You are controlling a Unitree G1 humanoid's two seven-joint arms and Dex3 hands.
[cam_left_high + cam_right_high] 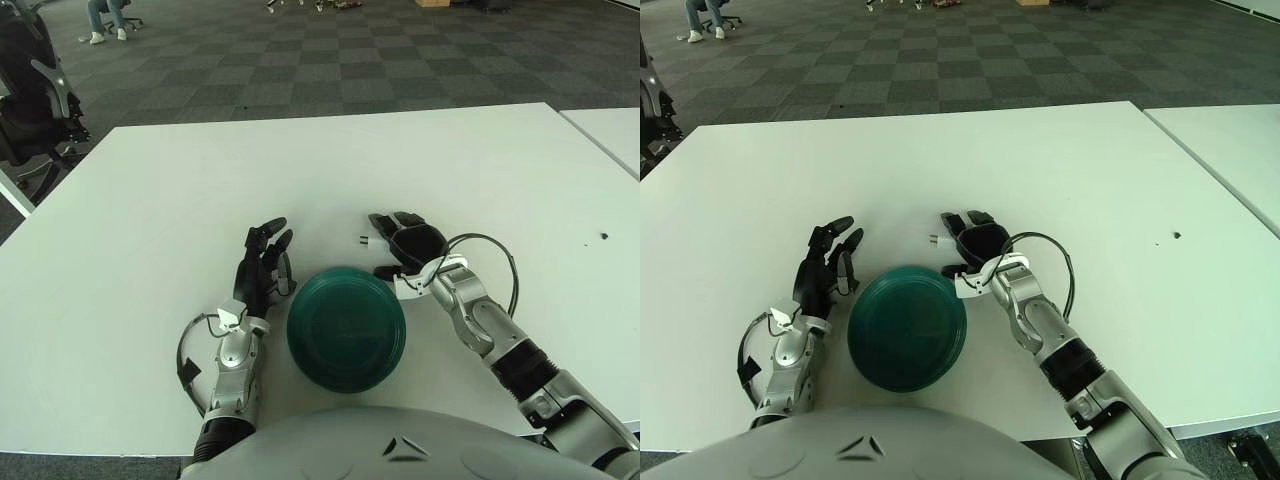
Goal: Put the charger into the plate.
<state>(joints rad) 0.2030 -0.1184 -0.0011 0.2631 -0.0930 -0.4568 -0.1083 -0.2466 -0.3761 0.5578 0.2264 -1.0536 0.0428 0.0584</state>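
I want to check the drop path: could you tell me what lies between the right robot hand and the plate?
Nothing: in both eye views only a short strip of bare table separates the right robot hand, at the charger, from the green plate.

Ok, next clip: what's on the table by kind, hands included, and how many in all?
Plates: 1, the green plate.
Chargers: 1, the white charger, prongs poking out by the right hand's fingers.
Hands: 2, left hand beside the plate's left edge, right hand on the charger beyond the plate.
Total: 4.
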